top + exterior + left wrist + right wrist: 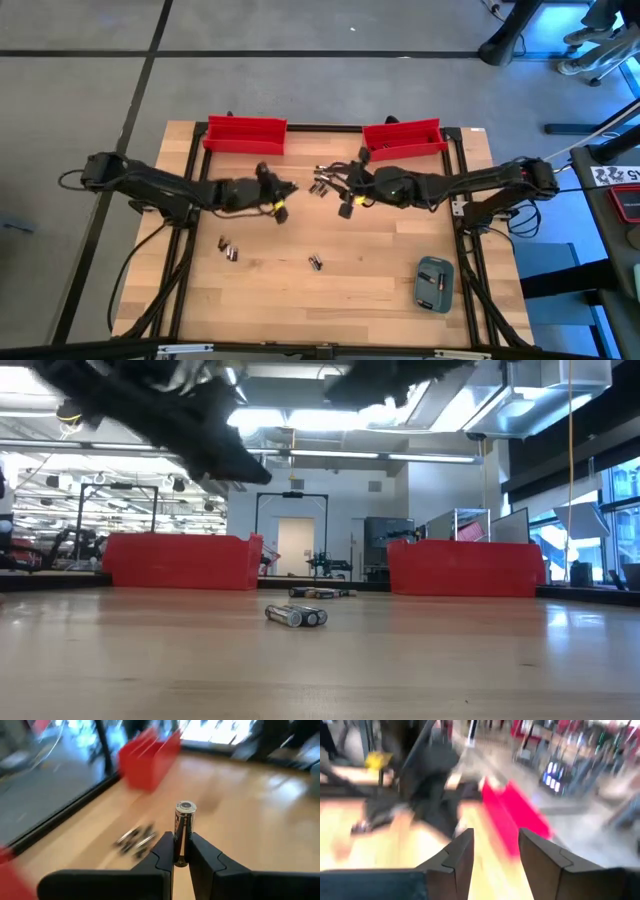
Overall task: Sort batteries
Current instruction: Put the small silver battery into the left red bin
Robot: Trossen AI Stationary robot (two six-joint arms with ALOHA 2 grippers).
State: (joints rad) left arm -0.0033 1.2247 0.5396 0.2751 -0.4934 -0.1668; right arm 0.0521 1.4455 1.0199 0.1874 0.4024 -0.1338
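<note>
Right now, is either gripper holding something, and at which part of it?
The left gripper holds one battery by its lower half, between the fingers; its silvery top end stands free above. The right gripper is open and holds nothing.

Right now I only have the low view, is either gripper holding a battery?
Observer: Yes. The left gripper is shut on one battery, which stands upright between its fingers.
Operator: And the right gripper?
Observer: The right gripper is open with nothing between its fingers.
Operator: I see loose cells lying on the wood. Anything else on the table near me?
Observer: A grey-blue case lies near the table's front right corner, apart from the loose batteries.
</note>
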